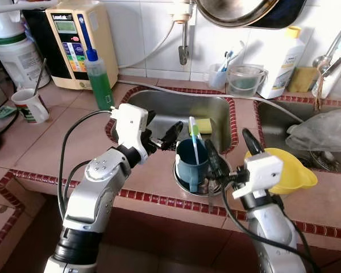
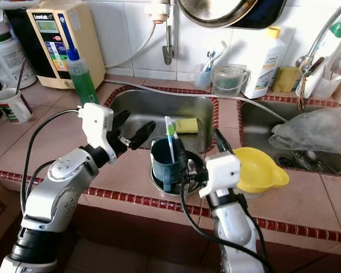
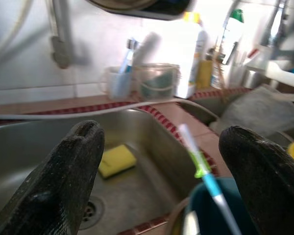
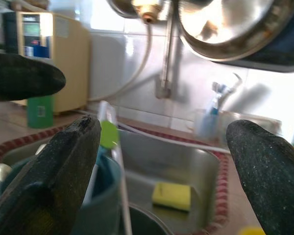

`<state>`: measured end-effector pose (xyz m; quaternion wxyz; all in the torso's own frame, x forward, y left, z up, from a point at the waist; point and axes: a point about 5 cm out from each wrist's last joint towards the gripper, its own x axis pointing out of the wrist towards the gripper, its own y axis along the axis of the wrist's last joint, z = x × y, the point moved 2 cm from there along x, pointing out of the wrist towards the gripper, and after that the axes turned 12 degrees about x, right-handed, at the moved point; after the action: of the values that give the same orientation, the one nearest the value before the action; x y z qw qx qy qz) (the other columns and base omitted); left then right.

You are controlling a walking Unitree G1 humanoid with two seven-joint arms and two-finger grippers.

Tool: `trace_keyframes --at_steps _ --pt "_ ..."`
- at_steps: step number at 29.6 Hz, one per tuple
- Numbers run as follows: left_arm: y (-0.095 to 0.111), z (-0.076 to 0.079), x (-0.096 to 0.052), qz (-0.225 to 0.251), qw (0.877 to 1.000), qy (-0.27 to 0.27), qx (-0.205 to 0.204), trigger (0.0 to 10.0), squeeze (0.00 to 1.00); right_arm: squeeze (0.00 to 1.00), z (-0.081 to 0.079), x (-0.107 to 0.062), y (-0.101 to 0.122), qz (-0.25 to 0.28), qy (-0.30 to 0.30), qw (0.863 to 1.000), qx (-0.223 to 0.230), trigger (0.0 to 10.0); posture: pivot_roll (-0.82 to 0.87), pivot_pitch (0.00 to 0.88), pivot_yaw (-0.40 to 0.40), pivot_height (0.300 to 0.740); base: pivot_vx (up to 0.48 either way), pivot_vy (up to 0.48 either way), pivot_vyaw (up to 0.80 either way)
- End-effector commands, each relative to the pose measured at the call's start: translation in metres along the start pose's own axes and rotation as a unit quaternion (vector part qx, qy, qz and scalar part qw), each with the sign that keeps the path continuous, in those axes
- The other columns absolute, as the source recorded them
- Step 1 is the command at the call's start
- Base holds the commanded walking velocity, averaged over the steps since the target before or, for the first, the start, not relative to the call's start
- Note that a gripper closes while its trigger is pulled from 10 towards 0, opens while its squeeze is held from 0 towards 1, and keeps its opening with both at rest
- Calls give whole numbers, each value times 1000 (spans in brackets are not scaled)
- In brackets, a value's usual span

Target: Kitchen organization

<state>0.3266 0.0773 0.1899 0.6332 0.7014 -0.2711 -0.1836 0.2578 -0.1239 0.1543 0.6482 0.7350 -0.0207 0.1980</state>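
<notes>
**A:** Where's the cup on your feed?

**B:** I've got the teal cup at centre frame, toothbrush standing in it, sitting in a steel bowl at the sink edge. Left gripper is just left of it, fingers spread, grasping nothing. Right gripper is just right of it, also released. Yellow sponge lies in the sink behind.
</notes>
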Motion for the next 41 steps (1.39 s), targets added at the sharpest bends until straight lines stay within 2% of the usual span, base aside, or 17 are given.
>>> trace_keyframes --at_steps 1,3,6,8,11,14,18,24,33,41 --pt "0 4 4 -5 1000 -19 4 10000 0 0 -2 -2 9 15 -8 1000 1 10000 -178 11 110 740 0 0 0" --pt "0 4 5 -5 1000 -20 8 10000 0 0 -2 -3 9 12 -11 1000 3 10000 -180 13 112 740 0 0 0" --pt "0 7 9 -9 999 -35 11 10000 0 0 -5 -15 7 -2 -3 1000 10 10000 -203 31 131 740 0 0 0" --pt "0 7 10 -9 999 -37 11 10000 0 0 -6 -17 7 -5 0 1000 12 10000 -206 33 133 740 0 0 0" --pt "1 6 14 -10 999 -46 17 10000 0 0 -13 -30 9 -18 29 999 17 10000 -217 44 144 740 0 0 0" --pt "3 5 18 -12 999 -50 17 10000 0 0 -17 -36 10 -30 44 998 20 10000 -224 50 152 740 0 0 0" --pt "3 2 22 -24 998 -46 23 10000 0 0 -18 -38 10 -33 44 998 20 10000 -227 57 160 740 0 0 0" --pt "-2 -7 29 -58 998 -10 7 10000 0 0 -24 -38 13 -35 46 998 26 10000 -228 66 170 740 0 0 0" --pt "-7 -11 28 -83 996 8 -8 10000 0 0 -25 -40 13 -43 48 998 25 10000 -224 68 169 740 0 0 0" --pt "-5 -10 24 -86 996 -12 -17 10000 0 0 -25 -39 10 -49 50 997 21 10000 -215 64 170 740 0 0 0"
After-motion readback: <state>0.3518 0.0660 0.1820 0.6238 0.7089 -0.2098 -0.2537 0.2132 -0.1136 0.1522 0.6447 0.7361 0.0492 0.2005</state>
